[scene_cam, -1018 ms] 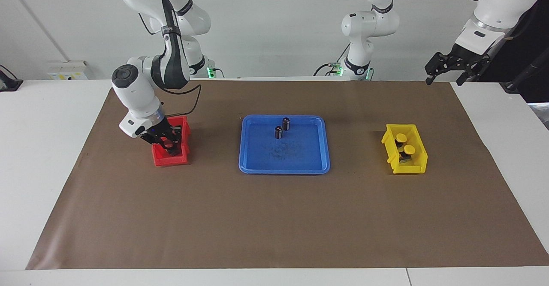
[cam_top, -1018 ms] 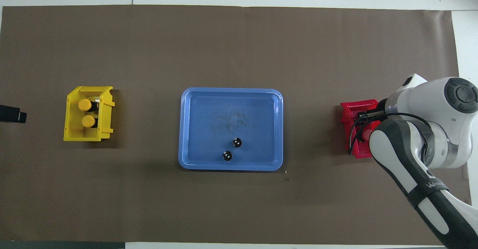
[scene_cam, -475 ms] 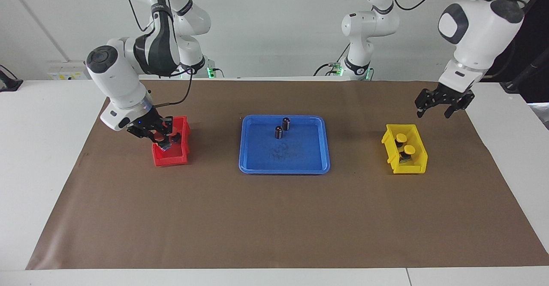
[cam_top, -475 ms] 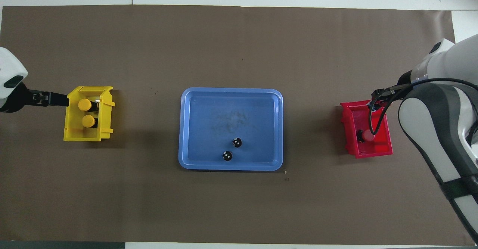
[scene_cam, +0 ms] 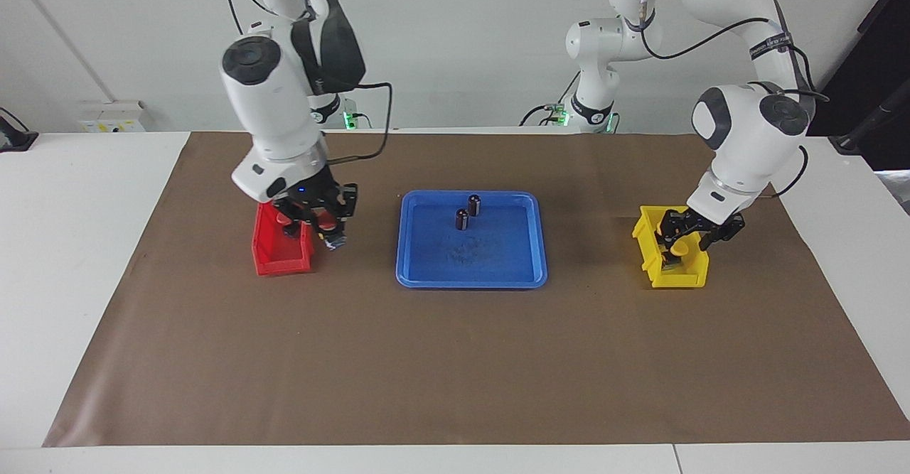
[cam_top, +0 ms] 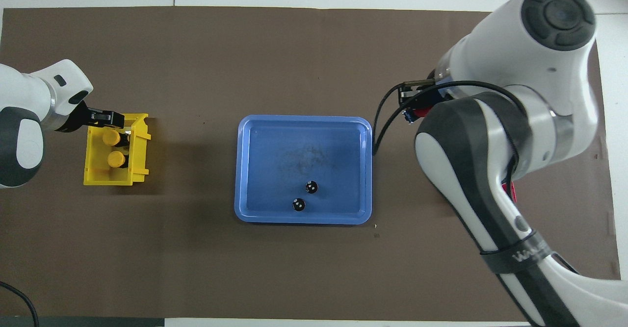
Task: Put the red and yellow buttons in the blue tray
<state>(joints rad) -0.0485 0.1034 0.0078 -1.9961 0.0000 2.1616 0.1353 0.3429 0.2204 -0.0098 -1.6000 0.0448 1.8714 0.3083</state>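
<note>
The brown mat (scene_cam: 455, 360) carries the blue tray (scene_cam: 426, 268) at its middle, two dark cylinders (scene_cam: 468, 212) standing in it. The right gripper (scene_cam: 321, 227), raised between the red bin (scene_cam: 281, 261) and the tray, clamps a red button (scene_cam: 323, 224). The left gripper (scene_cam: 688, 236) reaches into the yellow bin (cam_top: 115, 177) over two yellow buttons (cam_top: 114, 148); its fingers are apart.

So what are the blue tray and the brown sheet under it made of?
The blue tray looks like moulded plastic: one even colour, rounded corners, a smooth raised rim, with a scuffed patch in the middle. The brown sheet looks like matte paper: flat, dull, thin at its edges with faint creases, though it could be thin card.
</note>
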